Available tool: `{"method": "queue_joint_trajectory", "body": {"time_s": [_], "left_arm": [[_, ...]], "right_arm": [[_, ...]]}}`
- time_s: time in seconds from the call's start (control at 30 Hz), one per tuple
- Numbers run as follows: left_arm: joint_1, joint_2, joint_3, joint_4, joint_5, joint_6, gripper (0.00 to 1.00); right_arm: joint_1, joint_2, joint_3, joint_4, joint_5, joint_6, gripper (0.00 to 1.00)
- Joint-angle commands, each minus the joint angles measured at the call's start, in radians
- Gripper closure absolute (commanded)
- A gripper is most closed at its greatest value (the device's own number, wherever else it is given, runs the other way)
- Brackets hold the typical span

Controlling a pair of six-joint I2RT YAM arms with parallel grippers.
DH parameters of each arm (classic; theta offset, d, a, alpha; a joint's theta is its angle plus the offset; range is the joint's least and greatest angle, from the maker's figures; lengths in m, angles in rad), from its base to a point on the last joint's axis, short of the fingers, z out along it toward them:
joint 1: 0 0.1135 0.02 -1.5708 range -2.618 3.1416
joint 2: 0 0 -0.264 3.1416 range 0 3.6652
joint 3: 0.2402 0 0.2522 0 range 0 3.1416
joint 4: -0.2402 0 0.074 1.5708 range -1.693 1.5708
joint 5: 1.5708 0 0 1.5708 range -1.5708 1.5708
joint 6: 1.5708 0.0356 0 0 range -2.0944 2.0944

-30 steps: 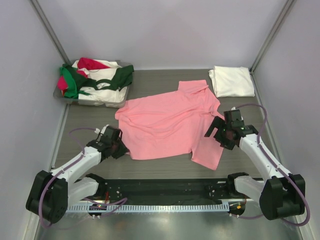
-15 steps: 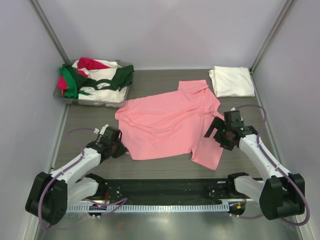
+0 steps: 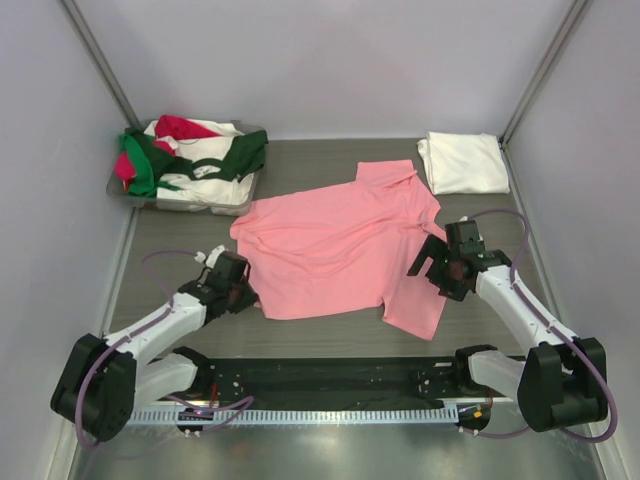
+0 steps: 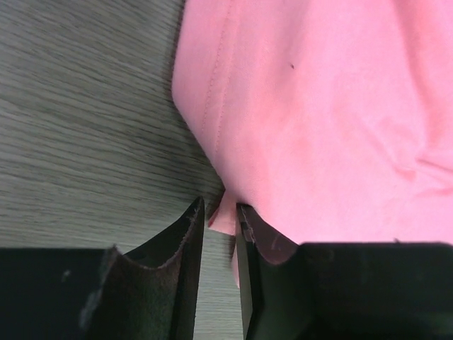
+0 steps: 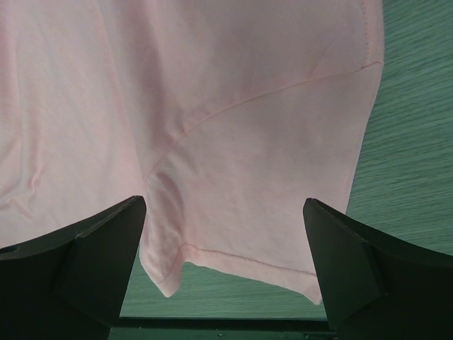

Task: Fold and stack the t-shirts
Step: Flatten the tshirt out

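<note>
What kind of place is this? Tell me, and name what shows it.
Probably a robot lab test cell, not a home: bare grey walls box in a table, two robot arms are bolted at its edge, and a salmon-pink t-shirt lies spread out.

One pink shirt lies on the worktop. One folded white shirt sits beyond its far right corner. One tray stands to its far left, holding a heap of shirts in green, red and white, too tangled to count. There are two tools, a left tool and a right tool, at its near edges.
</note>
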Motion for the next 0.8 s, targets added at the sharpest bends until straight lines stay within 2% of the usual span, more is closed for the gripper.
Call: {"method": "queue_joint_trajectory", "body": {"time_s": [0.0, 0.03, 0.13, 0.2, 0.33, 0.4, 0.47, 0.5, 0.67, 0.77], "left_arm": [[-0.074, 0.051, 0.007, -0.118, -0.056, 0.023, 0.73], [-0.090, 0.066, 0.020, -0.136, -0.071, 0.020, 0.68], [-0.131, 0.115, 0.064, -0.199, -0.114, 0.011, 0.63], [-0.147, 0.140, 0.066, -0.213, -0.122, 0.006, 0.64], [-0.173, 0.178, 0.069, -0.213, -0.136, -0.011, 0.75], [-0.182, 0.207, 0.073, -0.204, -0.137, -0.012, 0.87], [-0.184, 0.224, 0.089, -0.207, -0.143, -0.011, 0.91], [-0.184, 0.232, 0.093, -0.207, -0.145, -0.009, 0.99], [-0.185, 0.211, 0.121, -0.236, -0.140, -0.009, 1.00], [-0.187, 0.118, 0.148, -0.310, -0.125, -0.017, 1.00]], "right_arm": [[0.002, 0.001, -0.005, 0.034, -0.002, -0.008, 0.00], [0.000, 0.003, -0.004, 0.034, -0.003, -0.008, 0.00], [0.000, 0.003, -0.002, 0.037, -0.008, -0.006, 0.00], [-0.001, 0.003, -0.002, 0.039, -0.009, -0.006, 0.00], [0.000, 0.006, -0.002, 0.041, -0.008, -0.014, 0.00], [0.000, 0.010, -0.004, 0.041, -0.005, -0.019, 0.00], [-0.001, 0.015, -0.004, 0.042, -0.003, -0.022, 0.00], [0.000, 0.018, -0.004, 0.042, -0.003, -0.023, 0.00], [-0.001, 0.015, -0.002, 0.042, -0.012, -0.022, 0.00], [-0.001, 0.001, -0.004, 0.038, -0.009, -0.009, 0.00]]}}
